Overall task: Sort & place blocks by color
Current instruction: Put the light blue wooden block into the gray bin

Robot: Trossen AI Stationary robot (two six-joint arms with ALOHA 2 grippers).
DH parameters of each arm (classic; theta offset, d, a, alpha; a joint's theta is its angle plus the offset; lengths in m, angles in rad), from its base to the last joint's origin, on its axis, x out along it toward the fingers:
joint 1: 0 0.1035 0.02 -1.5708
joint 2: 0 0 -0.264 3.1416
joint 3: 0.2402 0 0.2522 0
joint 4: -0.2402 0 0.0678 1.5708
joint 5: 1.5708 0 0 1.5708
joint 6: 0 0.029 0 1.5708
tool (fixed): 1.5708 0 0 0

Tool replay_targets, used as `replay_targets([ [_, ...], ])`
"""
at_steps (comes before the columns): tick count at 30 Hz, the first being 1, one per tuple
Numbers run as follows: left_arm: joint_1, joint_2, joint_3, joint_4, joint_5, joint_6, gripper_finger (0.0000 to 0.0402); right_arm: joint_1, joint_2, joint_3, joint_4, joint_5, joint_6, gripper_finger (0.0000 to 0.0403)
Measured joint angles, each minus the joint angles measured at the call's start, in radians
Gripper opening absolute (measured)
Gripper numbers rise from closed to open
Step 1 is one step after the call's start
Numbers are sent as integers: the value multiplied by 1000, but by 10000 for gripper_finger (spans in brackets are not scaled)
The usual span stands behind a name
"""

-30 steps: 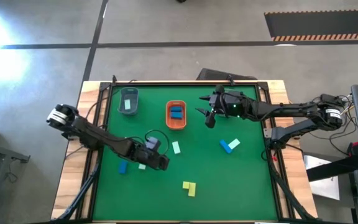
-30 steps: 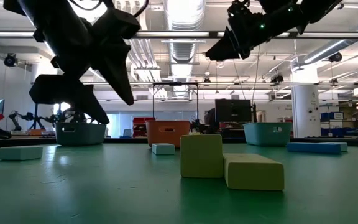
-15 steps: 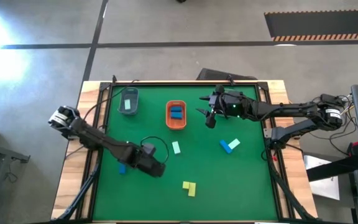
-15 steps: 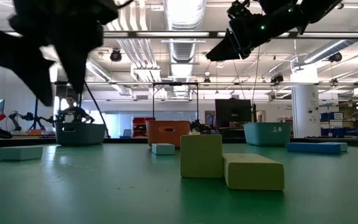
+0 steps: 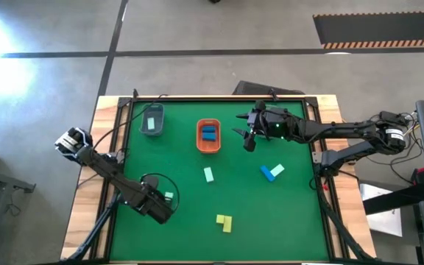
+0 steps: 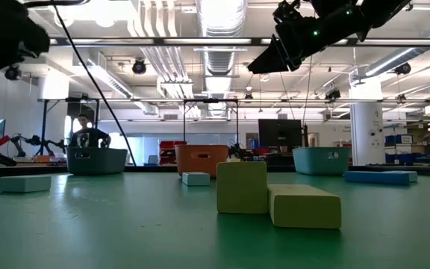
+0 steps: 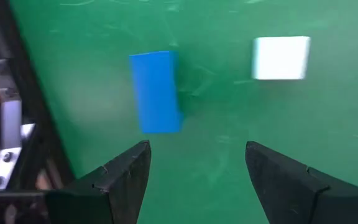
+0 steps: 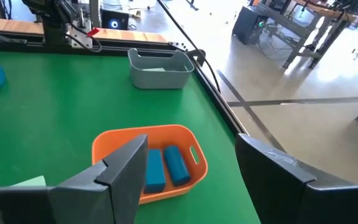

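My left gripper [image 5: 160, 211] [image 7: 194, 180] hangs open above the near-left part of the mat. Past its fingers lie a dark blue block [image 7: 156, 92] and a pale mint block [image 7: 281, 58] [image 5: 169, 196], both flat on the mat and untouched. My right gripper [image 5: 249, 140] [image 8: 191, 180] waits open in the air, right of the orange tray [image 5: 208, 147], which holds two blue blocks [image 8: 165, 167]. The grey tray [image 5: 153, 129] holds a mint block. Two yellow blocks [image 5: 224, 221] [image 6: 275, 196] lie touching near the near edge. In the high view the left arm hides the blue block.
A single mint block [image 5: 209, 174] lies mid-mat, and a blue and a mint block [image 5: 272, 172] lie together on the right. A raised dark frame [image 5: 127, 118] rims the green mat. A looped cable [image 5: 152, 180] trails at the left arm.
My left gripper has swung from the middle of the mat toward the table's near-left, staying open and uncovering the mint block beside it. In the low view it has passed out of the picture's left. The blocks have kept their places.
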Motion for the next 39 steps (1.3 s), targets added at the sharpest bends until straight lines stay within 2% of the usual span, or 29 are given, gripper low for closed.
replay_targets([
  [13, -4, 0, -86, 17, 0, 0, 246, 0, 0, -2, -8, 0, 3, 233],
  [20, 8, 0, -72, 59, -13, -2, 246, 0, 0, -2, -21, 0, 8, 233],
  [25, 35, 0, -55, 138, -120, 10, 246, 0, 0, -2, -23, 0, 11, 233],
  [30, 78, 13, -52, 318, -240, 131, 246, 0, 1, -2, -30, 1, 11, 233],
  [34, 112, 59, -52, 350, -255, 201, 246, 0, 1, -2, -31, 2, 11, 233],
  [39, 129, 110, -52, 343, -241, 211, 246, 0, 1, -2, -33, 2, 3, 233],
])
